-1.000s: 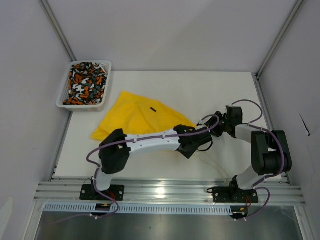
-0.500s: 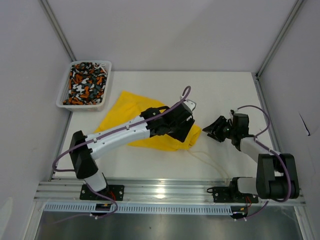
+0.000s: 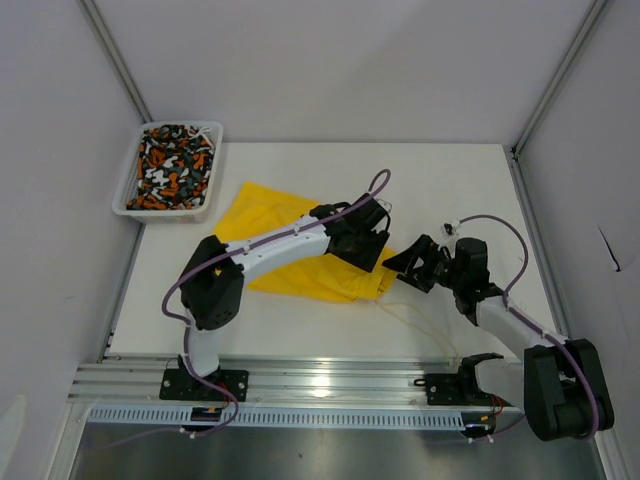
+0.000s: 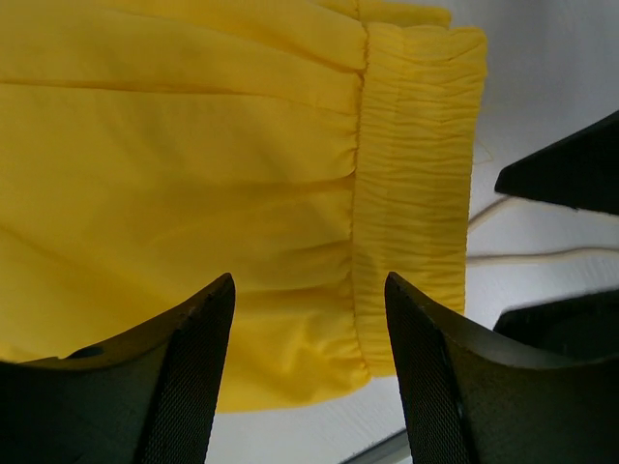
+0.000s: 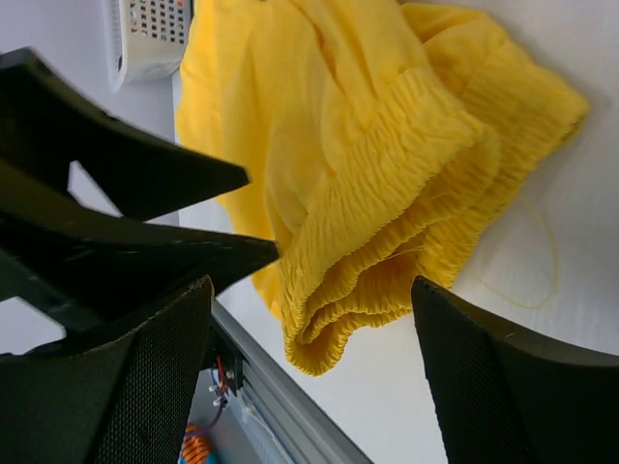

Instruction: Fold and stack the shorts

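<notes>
The yellow shorts [image 3: 265, 212] lie spread on the white table [image 3: 450, 180], elastic waistband [image 4: 416, 174] toward the right. My left gripper [image 3: 378, 252] hovers open over that waistband end, nothing between its fingers [image 4: 189, 377]. My right gripper [image 3: 405, 262] faces the bunched, doubled-over waistband [image 5: 387, 203] from the right, open and apart from the cloth. The pale drawstring [image 3: 420, 318] trails over the table toward the near edge. The patterned shorts [image 3: 172, 165] lie crumpled in the basket.
The white mesh basket [image 3: 160, 214] stands at the table's far left corner. Grey walls close in the left, back and right. An aluminium rail [image 3: 330, 380] runs along the near edge, just beyond the waistband corner in the right wrist view.
My left gripper swung from the near right of the shorts up over the waistband. The right gripper came left toward it. Both jaws opened wider and the waistband now lies bunched.
</notes>
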